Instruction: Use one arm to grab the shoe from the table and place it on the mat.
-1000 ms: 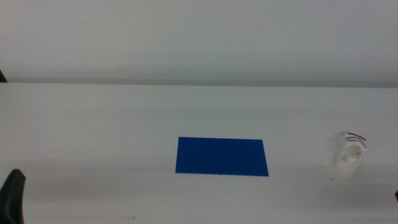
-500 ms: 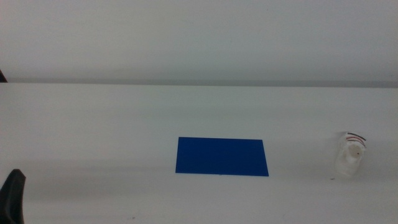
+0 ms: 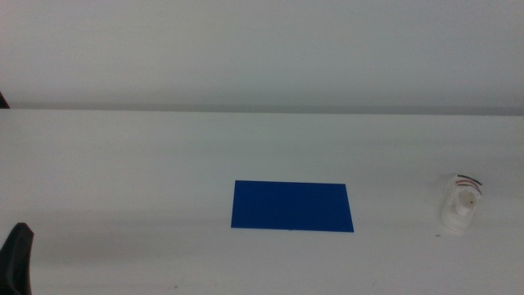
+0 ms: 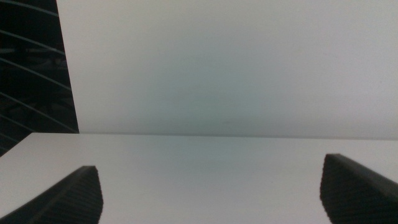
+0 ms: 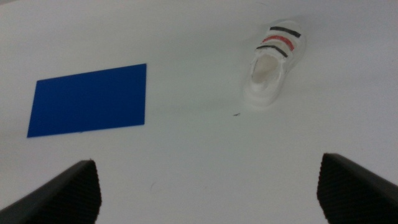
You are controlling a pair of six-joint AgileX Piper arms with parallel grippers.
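Observation:
The white shoe [image 3: 460, 201] with red and dark straps lies on the white table [image 3: 147, 164] at the right, apart from the dark-blue mat [image 3: 292, 206] in the middle. In the right wrist view the shoe [image 5: 272, 65] and the mat [image 5: 88, 99] lie ahead of my right gripper [image 5: 206, 160], which is open, empty and above the table. My left gripper [image 4: 209, 163] is open and empty. It waits at the bottom left edge of the middle view [image 3: 16, 258].
The table's far edge meets a plain white wall [image 3: 262, 49]. A dark slatted panel [image 4: 31, 68] shows at the side in the left wrist view.

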